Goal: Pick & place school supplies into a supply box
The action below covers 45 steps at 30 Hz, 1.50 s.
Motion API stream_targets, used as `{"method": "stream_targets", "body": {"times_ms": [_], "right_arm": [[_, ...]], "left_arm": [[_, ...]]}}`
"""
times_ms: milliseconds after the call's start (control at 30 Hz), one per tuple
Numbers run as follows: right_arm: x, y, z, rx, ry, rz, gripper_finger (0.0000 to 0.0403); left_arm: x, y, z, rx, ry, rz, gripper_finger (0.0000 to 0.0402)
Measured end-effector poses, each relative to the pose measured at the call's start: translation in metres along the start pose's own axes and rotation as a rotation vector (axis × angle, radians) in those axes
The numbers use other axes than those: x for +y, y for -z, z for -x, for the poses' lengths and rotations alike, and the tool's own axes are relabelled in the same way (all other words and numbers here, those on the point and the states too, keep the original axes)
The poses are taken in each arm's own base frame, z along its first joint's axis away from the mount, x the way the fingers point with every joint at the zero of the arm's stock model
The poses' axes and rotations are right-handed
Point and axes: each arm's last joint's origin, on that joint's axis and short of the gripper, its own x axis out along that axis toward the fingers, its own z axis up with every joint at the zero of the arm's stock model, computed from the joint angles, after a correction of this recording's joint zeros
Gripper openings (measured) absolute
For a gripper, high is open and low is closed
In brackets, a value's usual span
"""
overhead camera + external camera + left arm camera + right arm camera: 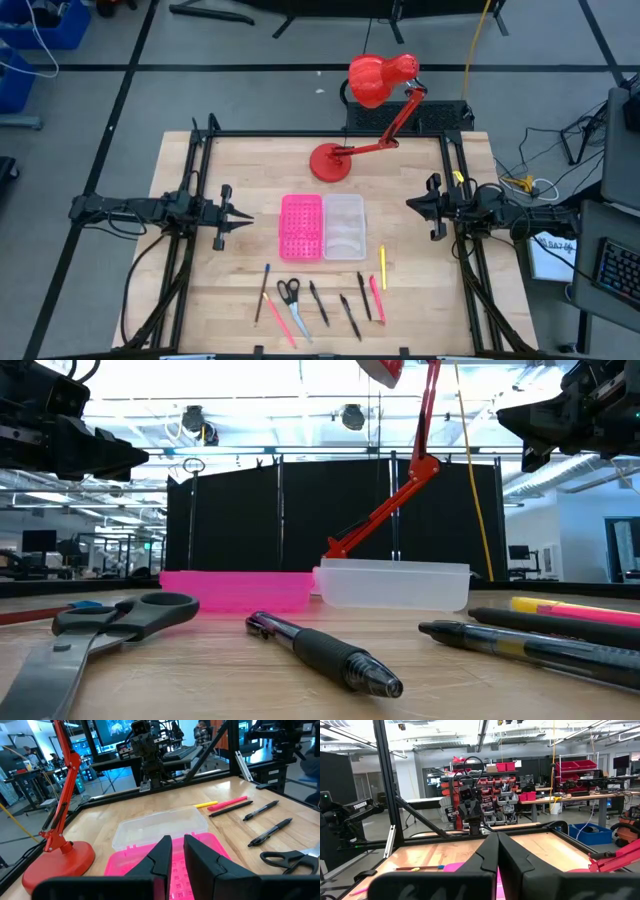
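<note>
Waiting: left pincer part open, right clenched, both empty; scissors (289,292) lie nearer left pincer (247,216), long axis toward the box (322,227).

Open tabletop (240,180) either side of the supply box (322,227); red desk lamp (375,105) just behind it.

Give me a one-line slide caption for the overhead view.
Both arms wait either side of the open supply box, red desk lamp behind, pens and scissors untouched in front.
</note>
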Motion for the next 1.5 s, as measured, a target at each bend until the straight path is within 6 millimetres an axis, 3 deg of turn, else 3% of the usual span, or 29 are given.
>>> {"method": "stream_targets", "body": {"times_ms": [967, 1500], "right_arm": [[0.0000, 0.0000, 0.0000, 0.000, 0.000, 0.000, 0.0000], [-0.0001, -0.0002, 0.0000, -0.003, 0.004, 0.000, 0.0000]], "left_arm": [[0.0000, 0.0000, 0.0000, 0.000, 0.000, 0.003, 0.0058], [0.0000, 0.0001, 0.0000, 0.000, 0.001, 0.226, 0.0058]]}}
